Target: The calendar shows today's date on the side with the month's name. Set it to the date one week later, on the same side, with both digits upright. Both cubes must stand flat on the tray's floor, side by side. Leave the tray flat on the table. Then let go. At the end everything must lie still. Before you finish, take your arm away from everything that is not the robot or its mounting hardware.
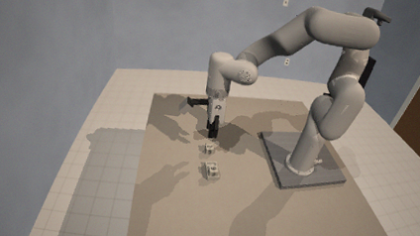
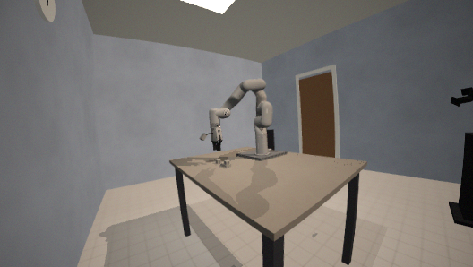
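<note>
The small pale calendar tray (image 1: 211, 170) lies on the table; there seems to be a cube in it, but the digits are too small to read. It also shows in the exterior view (image 2: 226, 164). A second pale cube (image 1: 209, 147) stands on the table top just behind the tray, apart from it, and appears in the other view too (image 2: 218, 159). My gripper (image 1: 212, 131) points straight down and hangs a little above this loose cube. Its fingers are partly open with nothing between them. In the exterior view the gripper (image 2: 217, 145) is clearly above the table.
The arm's grey base plate (image 1: 301, 161) sits to the right of the tray. A dark bracket (image 1: 195, 101) sticks out from the wrist to the left. The table's left edge runs near the objects.
</note>
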Controlling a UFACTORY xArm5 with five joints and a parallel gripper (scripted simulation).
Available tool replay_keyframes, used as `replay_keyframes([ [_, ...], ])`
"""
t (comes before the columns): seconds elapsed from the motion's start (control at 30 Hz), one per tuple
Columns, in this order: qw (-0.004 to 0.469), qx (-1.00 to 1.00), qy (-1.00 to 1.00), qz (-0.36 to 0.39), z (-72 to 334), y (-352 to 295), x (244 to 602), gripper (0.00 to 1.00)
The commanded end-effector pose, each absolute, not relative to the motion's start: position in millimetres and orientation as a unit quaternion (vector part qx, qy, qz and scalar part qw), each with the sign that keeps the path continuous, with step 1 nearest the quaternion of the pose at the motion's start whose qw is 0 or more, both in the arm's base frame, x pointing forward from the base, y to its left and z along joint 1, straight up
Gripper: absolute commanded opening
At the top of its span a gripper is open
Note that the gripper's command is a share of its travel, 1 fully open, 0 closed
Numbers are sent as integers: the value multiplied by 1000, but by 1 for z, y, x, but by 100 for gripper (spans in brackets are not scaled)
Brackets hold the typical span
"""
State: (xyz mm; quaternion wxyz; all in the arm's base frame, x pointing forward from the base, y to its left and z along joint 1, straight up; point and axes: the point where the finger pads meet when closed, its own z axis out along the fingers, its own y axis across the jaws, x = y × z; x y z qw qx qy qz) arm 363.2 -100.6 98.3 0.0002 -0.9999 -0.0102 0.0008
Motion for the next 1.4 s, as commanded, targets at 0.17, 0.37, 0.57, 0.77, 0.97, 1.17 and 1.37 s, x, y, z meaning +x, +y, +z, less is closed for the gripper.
replay_keyframes([
  [0.17, 0, -1000, -10, 0, 102, -101, 364, 100],
  [0.37, 0, -1000, -10, 0, 102, -101, 364, 100],
  [0.57, 0, -1000, -10, 0, 102, -101, 364, 100],
  [0.77, 0, -1000, -10, 0, 102, -101, 364, 100],
  [0.97, 0, -1000, -22, 0, 102, -100, 364, 100],
  [1.17, 0, -998, -65, 0, 102, -98, 364, 100],
  [1.37, 0, -993, -119, 0, 102, -95, 365, 100],
])
